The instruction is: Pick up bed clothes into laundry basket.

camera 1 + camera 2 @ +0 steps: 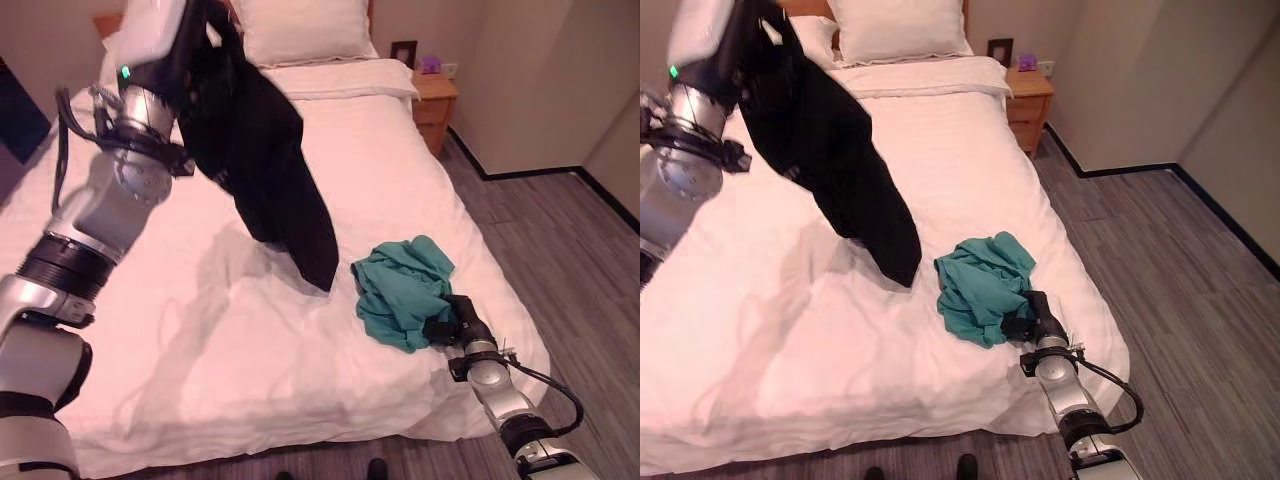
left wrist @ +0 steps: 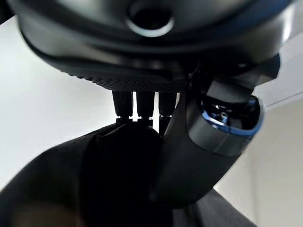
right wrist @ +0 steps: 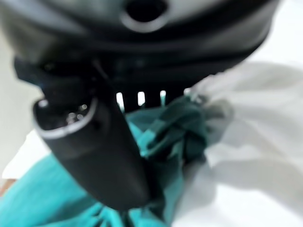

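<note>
While the left hand is raised high above the head end of the bed, a black garment is gripped in it, thumb and fingers closed round a bunched fold of the dark cloth, as seen in the left wrist view. From that grip the black garment is hung down in a long drape, its lowest point dangling just over the white sheet near the middle of the bed; whether the tip is touching the sheet cannot be told.

Down at the foot end, on the robot's right side of the mattress, a teal garment is seen crumpled in a heap on the sheet, well below the black one and a little apart from its hanging tip. The right hand is pressed into the near edge of that heap, and in the right wrist view its thumb and fingers are shown pinched on a fold of the teal cloth, with rumpled white sheet just beside it.

Two white pillows are laid at the headboard, and a wooden nightstand is stood beside the bed on grey plank floor.
</note>
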Available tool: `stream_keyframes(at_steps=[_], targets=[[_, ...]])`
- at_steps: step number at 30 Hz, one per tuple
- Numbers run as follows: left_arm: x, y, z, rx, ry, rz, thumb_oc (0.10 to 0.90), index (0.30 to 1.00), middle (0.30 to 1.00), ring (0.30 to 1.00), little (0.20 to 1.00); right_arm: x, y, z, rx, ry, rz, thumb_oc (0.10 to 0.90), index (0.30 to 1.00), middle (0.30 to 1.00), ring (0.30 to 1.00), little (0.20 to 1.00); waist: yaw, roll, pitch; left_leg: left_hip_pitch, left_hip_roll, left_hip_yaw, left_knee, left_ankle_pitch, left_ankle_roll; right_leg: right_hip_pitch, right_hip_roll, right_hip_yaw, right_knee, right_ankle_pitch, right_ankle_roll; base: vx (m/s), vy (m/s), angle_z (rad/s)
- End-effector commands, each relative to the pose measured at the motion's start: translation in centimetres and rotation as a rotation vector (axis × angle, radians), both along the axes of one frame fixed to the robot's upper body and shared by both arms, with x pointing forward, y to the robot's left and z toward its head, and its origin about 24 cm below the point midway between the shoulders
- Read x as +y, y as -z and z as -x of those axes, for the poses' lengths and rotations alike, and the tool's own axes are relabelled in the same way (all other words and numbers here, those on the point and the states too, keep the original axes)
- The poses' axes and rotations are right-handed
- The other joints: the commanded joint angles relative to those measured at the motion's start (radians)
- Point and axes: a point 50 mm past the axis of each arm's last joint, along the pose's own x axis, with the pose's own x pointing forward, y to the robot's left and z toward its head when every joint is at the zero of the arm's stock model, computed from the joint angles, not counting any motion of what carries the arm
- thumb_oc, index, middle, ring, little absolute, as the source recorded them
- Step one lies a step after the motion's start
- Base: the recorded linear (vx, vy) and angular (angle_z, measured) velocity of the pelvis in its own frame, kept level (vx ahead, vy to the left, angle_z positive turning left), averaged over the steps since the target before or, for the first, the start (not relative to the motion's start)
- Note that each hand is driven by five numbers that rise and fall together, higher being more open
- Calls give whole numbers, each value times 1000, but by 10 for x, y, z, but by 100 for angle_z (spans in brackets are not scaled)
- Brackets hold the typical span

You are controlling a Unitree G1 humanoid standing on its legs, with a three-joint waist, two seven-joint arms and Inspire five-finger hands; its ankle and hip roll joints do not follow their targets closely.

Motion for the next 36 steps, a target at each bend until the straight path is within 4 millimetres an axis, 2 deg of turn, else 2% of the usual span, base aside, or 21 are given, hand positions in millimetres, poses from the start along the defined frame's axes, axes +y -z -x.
stream_keyframes(at_steps=[1,5,6,7,8,9,10,11,12,13,14,16,18,19,20,22,25,27,29,33,36], targets=[[-3,-69,25,-310,17,44,400,300,300,300,300,14,58,51,317,-61,-8,400,300,300,300,300,51,12,-41,-132,40,-51,-15,60,-83,-10,-80,-55,5,-46,111,-3,-16,15],[-1,-81,33,-343,8,6,400,300,300,300,300,6,35,27,233,-85,67,400,300,300,300,300,64,18,-50,-119,40,-57,-15,61,-88,15,-79,-69,5,-49,110,-2,15,10],[17,-87,45,-356,-33,-39,400,300,300,300,300,-51,16,51,216,-32,163,400,300,300,300,300,32,7,-46,-102,43,-47,-15,55,-88,21,-77,-65,5,-48,117,4,66,7],[25,-87,49,-354,-47,-56,400,300,300,300,300,-49,-10,38,84,-106,-11,400,300,300,300,300,23,10,-51,-81,49,-35,-15,44,-88,31,-78,-55,5,-49,121,-12,100,1],[30,-84,46,-334,-73,-37,400,300,300,300,300,-60,-6,37,82,0,-11,400,300,300,300,300,23,9,-56,-73,50,-34,-15,43,-81,33,-78,-47,5,-42,121,23,115,-3],[28,-77,41,-317,-52,-10,400,300,300,300,300,-21,-55,-24,-198,-60,-29,400,300,300,300,300,50,5,-57,-55,54,-36,-15,36,-78,39,-73,-29,5,-40,118,-16,111,-58],[25,-76,42,-343,-14,50,400,300,300,300,300,8,-117,-49,-438,-161,-25,400,300,300,300,300,51,-1,-55,-37,62,-46,-15,27,-78,42,-68,-12,5,-42,118,7,100,-87],[36,-80,51,-337,-64,-10,400,300,300,300,300,-60,-116,-25,-260,-65,253,400,300,300,300,300,28,-11,-54,-17,73,-49,-15,24,-85,47,-66,-4,5,-46,128,-31,66,-83],[36,-79,50,-335,-60,-2,400,300,300,300,300,-63,-116,-22,-255,-62,262,400,300,300,300,300,36,-4,-54,-18,75,-48,-15,29,-86,45,-65,-1,5,-40,128,-101,156,-30],[51,-79,57,-331,-119,-42,400,300,300,300,300,-63,-138,-9,-334,-127,427,400,300,300,300,300,5,-4,-47,19,86,-66,-1,20,-91,35,-71,45,5,-11,159,-110,137,-5],[51,-78,57,-330,-120,-41,400,300,300,300,300,-63,-137,-8,-333,-127,430,400,300,300,300,300,9,-4,-47,23,86,-61,-2,19,-91,36,-71,50,5,-9,160,-224,236,-54],[52,-62,50,-289,-127,-48,400,300,300,300,300,-70,-205,0,-571,-144,529,400,300,300,300,300,-3,-5,-58,74,103,-70,-13,-16,-90,16,-74,101,5,17,166,-200,188,-111],[48,-55,52,-275,-109,-72,400,300,300,300,300,-63,-216,-3,-606,-157,565,400,300,300,300,300,1,2,-73,84,99,-60,-15,-24,-89,-7,-75,114,5,41,166,-243,180,-112],[43,-50,49,-264,-86,-59,400,300,300,300,300,-43,-244,-4,-698,-247,646,400,300,300,300,300,-13,5,-87,99,100,-20,-15,-67,-92,-44,-82,119,5,60,166,-480,258,-84],[36,-46,46,-262,-52,-46,400,300,300,300,300,-40,-256,-3,-742,-251,662,400,300,300,300,300,-23,4,-88,86,91,-6,-15,-69,-92,-86,-100,117,5,92,166,-622,349,-85],[26,-42,43,-257,-3,-15,400,300,300,300,300,-35,-266,-3,-787,-250,667,400,300,300,300,300,-31,-5,-92,68,54,-10,-15,-75,-77,-146,-134,105,5,145,166,-342,202,-64],[20,-37,43,-253,31,13,400,300,300,300,300,-34,-262,-2,-777,-243,669,400,300,300,300,300,-45,-16,-70,76,17,-13,-15,-82,-63,-195,-165,87,5,212,166,-296,132,-20],[17,-26,45,-235,46,20,400,300,300,300,300,-29,-257,-7,-756,-253,683,400,300,300,300,300,-11,-11,-41,106,-38,-25,-15,-89,-18,-184,-184,-9,7,162,166,-301,99,-72],[18,-20,45,-210,52,30,400,300,300,300,300,-22,-258,-12,-742,-283,697,400,300,300,300,300,13,-19,-30,127,-61,-15,-15,-86,20,-123,-203,-46,56,137,166,-306,22,-149],[16,-12,42,-176,78,67,400,300,300,300,300,-3,-268,-22,-754,-359,743,400,300,300,300,300,66,-16,-36,120,-76,45,-15,-58,55,-37,-235,3,253,31,145,-336,-42,-110],[17,-7,42,-165,89,96,400,300,300,300,300,10,-278,-27,-775,-408,768,400,300,300,300,300,118,-5,-62,90,-77,70,-15,-36,55,20,-315,16,285,53,136,-328,-144,-117]])
